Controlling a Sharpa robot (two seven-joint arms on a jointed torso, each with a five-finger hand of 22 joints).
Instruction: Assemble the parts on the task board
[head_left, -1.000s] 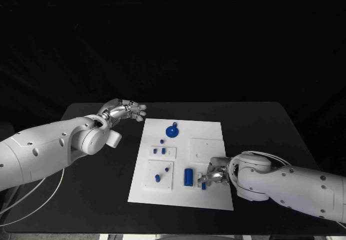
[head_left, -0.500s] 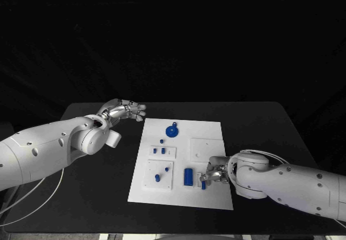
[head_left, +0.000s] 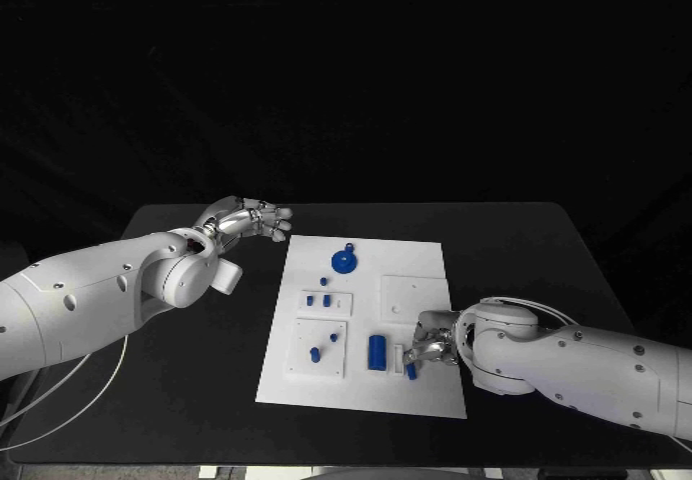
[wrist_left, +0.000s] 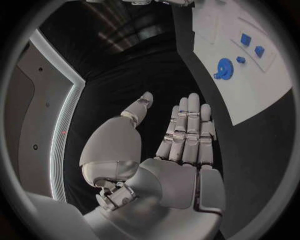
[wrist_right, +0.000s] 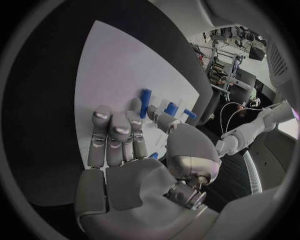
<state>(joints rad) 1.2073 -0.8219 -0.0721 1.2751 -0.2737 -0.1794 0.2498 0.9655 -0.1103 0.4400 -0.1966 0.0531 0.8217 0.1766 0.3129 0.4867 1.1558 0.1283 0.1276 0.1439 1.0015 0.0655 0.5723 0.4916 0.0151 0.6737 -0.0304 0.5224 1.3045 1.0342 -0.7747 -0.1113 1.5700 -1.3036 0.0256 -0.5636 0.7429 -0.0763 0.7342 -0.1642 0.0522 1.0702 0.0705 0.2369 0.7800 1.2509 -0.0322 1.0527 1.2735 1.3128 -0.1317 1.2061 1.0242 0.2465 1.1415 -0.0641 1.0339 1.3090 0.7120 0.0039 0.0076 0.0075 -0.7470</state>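
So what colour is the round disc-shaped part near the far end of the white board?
Blue disc, clearest in the head view.

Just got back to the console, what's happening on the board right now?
The right robot hand is down on the near right part of the white task board, its fingers at a small blue peg beside the larger blue cylinder. Whether it actually grips the peg can't be told. The left robot hand hovers over the black table off the board's far left corner, fingers straight and holding nothing. The round blue gear-like piece and other small blue parts lie untouched on the board.
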